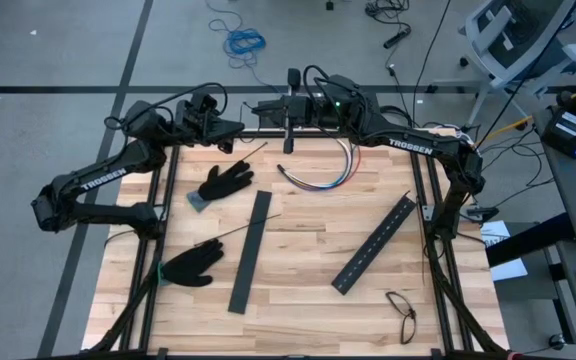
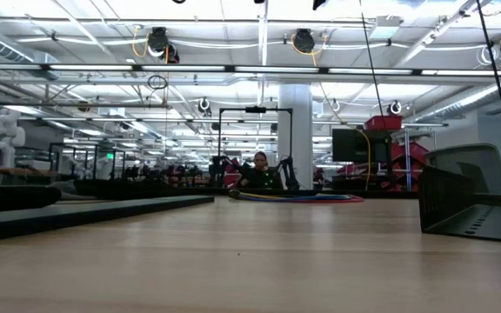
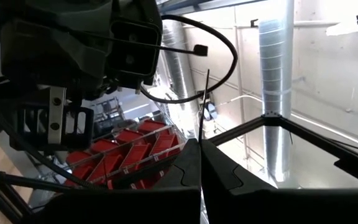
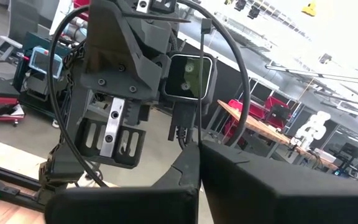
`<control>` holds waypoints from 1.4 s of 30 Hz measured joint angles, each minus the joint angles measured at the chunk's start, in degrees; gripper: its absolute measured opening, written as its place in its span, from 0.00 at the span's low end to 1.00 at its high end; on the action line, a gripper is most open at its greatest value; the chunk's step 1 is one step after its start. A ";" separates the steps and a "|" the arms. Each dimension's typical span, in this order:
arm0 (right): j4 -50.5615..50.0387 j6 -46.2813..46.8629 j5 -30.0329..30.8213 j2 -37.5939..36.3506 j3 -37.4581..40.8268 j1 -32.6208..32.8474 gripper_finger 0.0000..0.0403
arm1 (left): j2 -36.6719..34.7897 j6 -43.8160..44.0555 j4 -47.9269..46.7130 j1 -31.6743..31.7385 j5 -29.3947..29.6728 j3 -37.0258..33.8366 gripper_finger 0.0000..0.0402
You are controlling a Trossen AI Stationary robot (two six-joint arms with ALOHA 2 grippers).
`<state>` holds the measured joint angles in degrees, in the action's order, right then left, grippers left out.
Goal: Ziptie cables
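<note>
L arm sits folded at the far-left corner of the table (image 1: 298, 300), its left gripper (image 1: 230, 134) up by the back edge, jaws together, a thin ziptie in them. In the left wrist view the two fingers (image 3: 185, 168) meet flat with a thin dark ziptie sticking up between.

Moving right across the wood: one black glove (image 1: 188, 267) near the front-left, another glove (image 1: 225, 184) further back w/ a grey patch at its cuff. A thin dark ziptie (image 1: 248, 153) lies angled just behind that glove, a second ziptie (image 1: 238, 232) runs between the lower glove and the long black plain bar (image 1: 250, 252).

Centre-back, the cables (image 1: 323, 178) lie in a loose curved bundle, red, blue and white strands, on the table near the back edge, touching neither gripper.

Right gripper (image 1: 290, 135) is parked at back centre, pointing roughly level, jaws shut on a thin ziptie.

Further right a second, slotted bar (image 1: 374, 244) lies diagonally, and a pair of glasses (image 1: 402, 310) at the front-right. Red bins (image 3: 129, 152) on shelving show beyond the table in the left wrist view; contents can't tell.
</note>
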<state>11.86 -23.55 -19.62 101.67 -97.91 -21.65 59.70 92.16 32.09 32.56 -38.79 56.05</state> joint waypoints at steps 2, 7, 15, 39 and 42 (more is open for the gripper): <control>0.02 0.39 0.00 0.00 0.00 0.00 0.00 | 0.21 0.00 -0.02 -0.01 0.00 0.00 0.00; 0.86 0.86 -0.05 0.42 0.00 0.00 0.00 | 0.22 -0.87 0.02 0.00 0.02 0.00 0.00; 1.63 1.71 -0.20 0.72 0.04 0.17 0.00 | 0.22 -1.03 -0.04 0.00 1.09 0.00 0.00; 1.57 1.92 -0.22 0.74 0.04 0.96 0.00 | 0.22 -1.05 -0.04 -0.02 1.23 0.00 0.00; 1.58 1.88 -0.22 0.74 0.04 1.09 0.00 | 0.22 -1.05 -0.02 -0.02 1.36 0.00 0.00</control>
<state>13.44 -21.67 -19.84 102.41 -97.86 -20.56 59.92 91.11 32.07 32.53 -37.43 56.05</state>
